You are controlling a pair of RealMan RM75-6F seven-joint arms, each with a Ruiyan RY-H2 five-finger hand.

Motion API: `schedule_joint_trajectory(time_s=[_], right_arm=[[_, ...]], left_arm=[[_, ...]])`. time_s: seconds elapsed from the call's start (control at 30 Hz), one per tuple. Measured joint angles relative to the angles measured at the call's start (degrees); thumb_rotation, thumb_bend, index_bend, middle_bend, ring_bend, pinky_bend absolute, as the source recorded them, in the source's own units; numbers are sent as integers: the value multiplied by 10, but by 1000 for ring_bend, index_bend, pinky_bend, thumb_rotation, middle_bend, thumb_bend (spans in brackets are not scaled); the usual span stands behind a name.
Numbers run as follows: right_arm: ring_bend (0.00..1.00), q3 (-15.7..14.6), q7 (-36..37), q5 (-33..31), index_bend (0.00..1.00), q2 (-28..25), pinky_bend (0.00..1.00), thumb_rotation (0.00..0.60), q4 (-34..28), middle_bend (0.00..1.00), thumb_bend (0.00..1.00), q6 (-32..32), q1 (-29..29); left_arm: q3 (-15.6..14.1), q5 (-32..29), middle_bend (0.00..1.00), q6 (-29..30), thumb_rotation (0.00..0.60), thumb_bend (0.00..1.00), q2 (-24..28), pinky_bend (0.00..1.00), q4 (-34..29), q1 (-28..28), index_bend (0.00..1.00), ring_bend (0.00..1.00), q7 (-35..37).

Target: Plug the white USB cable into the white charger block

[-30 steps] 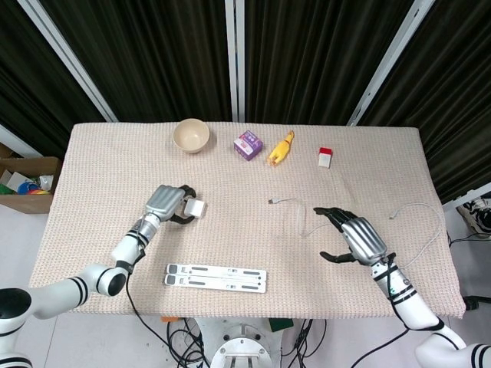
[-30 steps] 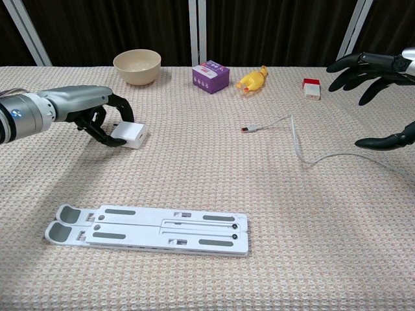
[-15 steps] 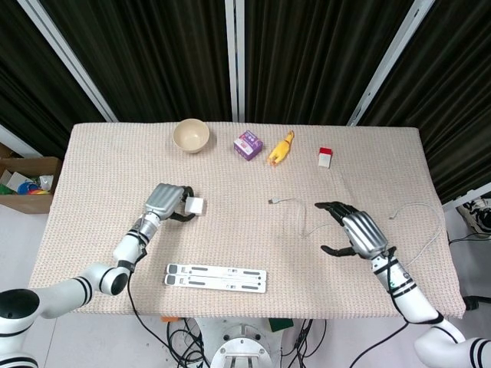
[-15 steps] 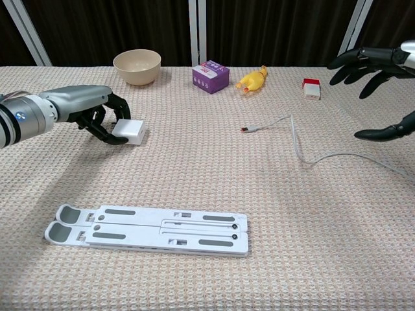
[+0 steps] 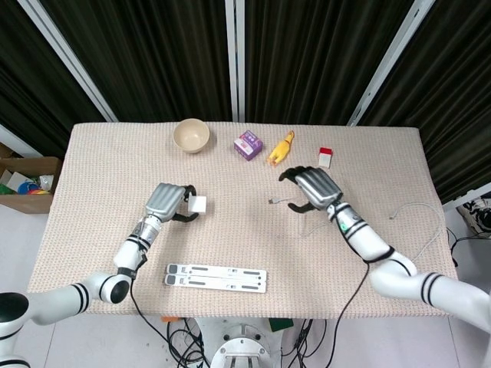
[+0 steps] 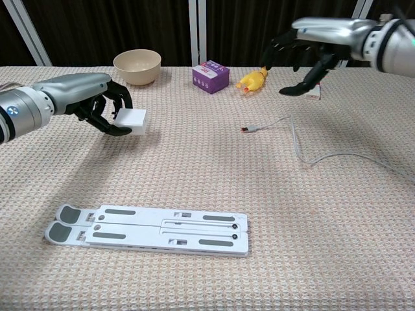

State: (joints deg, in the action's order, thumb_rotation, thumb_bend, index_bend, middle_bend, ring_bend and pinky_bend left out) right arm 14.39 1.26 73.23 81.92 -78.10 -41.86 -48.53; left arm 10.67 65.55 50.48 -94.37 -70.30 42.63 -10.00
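My left hand (image 5: 170, 201) (image 6: 97, 103) grips the white charger block (image 5: 197, 205) (image 6: 130, 120) and holds it a little above the cloth, left of centre. The white USB cable (image 5: 295, 204) (image 6: 295, 139) lies on the table, its plug end (image 5: 272, 202) (image 6: 247, 129) pointing left near the middle. Its cord runs right and off toward the table's edge (image 5: 418, 207). My right hand (image 5: 313, 186) (image 6: 310, 46) hovers open, fingers spread, above and just right of the plug end, holding nothing.
A white folding stand (image 5: 216, 277) (image 6: 149, 230) lies flat near the front edge. Along the back stand a beige bowl (image 5: 191, 136) (image 6: 137, 66), a purple box (image 5: 248, 145) (image 6: 211, 76), a yellow rubber chicken (image 5: 280, 148) (image 6: 252, 79) and a small red-and-white box (image 5: 325, 157) (image 6: 312, 90).
My right hand has swept from the right side of the table leftward and back to above the cable's plug end. My left hand has lifted the charger block slightly off the cloth.
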Motion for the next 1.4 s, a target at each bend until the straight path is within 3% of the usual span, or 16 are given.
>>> schedule_joint_trajectory(time_s=[0.2,0.4,0.57,0.73,1.4], right_arm=[[230,6,-94,-64,409,93,358,600,117,293,302,64,-85],[226,-14,-148,-98,480,156,356,600,186,296,305,80,-111],[224,-34,-155,-96,487,168,352,600,206,307,319,74,-104],[181,-44,-152,-85,491,175,301,600,223,253,333,67,-98],[169,-55,-115,-43,546,216,257,600,292,257,380,67,-95]], left_arm=[[6,-8,506,18,461,220,-8,724,-7,-2,517,707,-13],[5,-7,487,17,462,220,-13,724,-4,-2,517,704,-6],[2,-6,480,12,458,220,-15,724,1,-3,517,703,2],[0,-5,471,6,460,220,-18,724,8,-3,517,702,7],[-2,-7,452,2,459,221,-18,723,13,-7,515,702,19]])
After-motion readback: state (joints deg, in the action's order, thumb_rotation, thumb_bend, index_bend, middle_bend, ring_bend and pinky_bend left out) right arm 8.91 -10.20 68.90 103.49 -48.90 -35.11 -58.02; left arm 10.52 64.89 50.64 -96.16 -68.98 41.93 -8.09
